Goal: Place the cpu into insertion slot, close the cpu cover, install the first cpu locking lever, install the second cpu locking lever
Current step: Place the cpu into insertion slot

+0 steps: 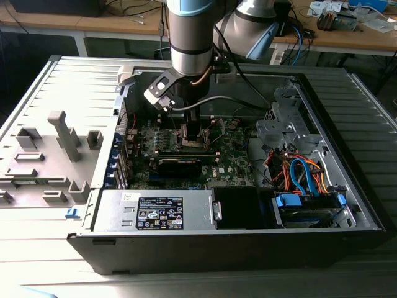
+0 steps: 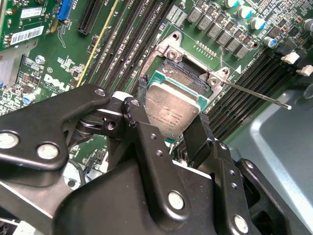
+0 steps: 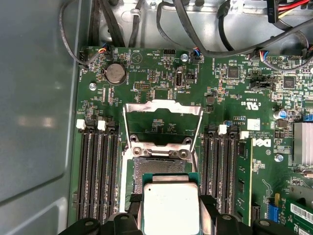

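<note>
My gripper (image 2: 170,118) is shut on the cpu (image 2: 172,108), a flat square chip with a silver-grey top, pinched at two opposite edges by black fingers (image 2: 145,128). The cpu (image 3: 171,208) hangs tilted just over the near part of the insertion slot (image 3: 157,166), whose dark contact field (image 2: 188,78) shows beyond it on the green board. The cpu cover (image 3: 161,105) stands swung up on the far side of the slot. A thin metal lever (image 2: 254,93) sticks out sideways from the socket corner. In the exterior view the gripper (image 1: 193,133) is low inside the case, over the board's middle.
Black memory slots (image 3: 98,169) flank the socket on both sides. The open case (image 1: 347,205) holds a power supply (image 1: 158,212), a bundle of orange and blue cables (image 1: 299,174) and a drive cage. A grey fixture tray (image 1: 56,149) lies at the exterior view's left.
</note>
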Action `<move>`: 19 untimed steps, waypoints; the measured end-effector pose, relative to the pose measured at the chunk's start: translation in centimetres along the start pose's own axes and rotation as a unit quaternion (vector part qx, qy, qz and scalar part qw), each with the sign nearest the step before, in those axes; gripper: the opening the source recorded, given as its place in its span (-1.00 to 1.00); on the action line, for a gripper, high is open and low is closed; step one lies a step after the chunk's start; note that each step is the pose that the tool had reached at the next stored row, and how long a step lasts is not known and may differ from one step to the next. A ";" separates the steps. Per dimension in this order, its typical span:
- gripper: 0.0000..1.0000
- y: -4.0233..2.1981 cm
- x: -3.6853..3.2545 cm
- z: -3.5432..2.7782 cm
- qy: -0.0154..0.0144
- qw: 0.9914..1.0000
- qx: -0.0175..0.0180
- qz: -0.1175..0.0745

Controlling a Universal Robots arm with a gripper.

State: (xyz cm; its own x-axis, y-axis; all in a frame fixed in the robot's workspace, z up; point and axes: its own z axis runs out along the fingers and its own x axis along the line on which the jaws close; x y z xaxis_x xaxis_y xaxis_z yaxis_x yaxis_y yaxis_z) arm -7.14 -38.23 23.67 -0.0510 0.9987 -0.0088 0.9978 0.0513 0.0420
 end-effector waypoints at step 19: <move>0.09 0.04 0.11 0.68 0.000 1.000 0.000 0.000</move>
State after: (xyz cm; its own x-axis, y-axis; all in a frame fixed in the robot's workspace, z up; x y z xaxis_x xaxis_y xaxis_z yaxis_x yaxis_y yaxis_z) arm -7.08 -38.12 22.99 -0.0510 0.9987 -0.0090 0.9978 0.0513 0.0419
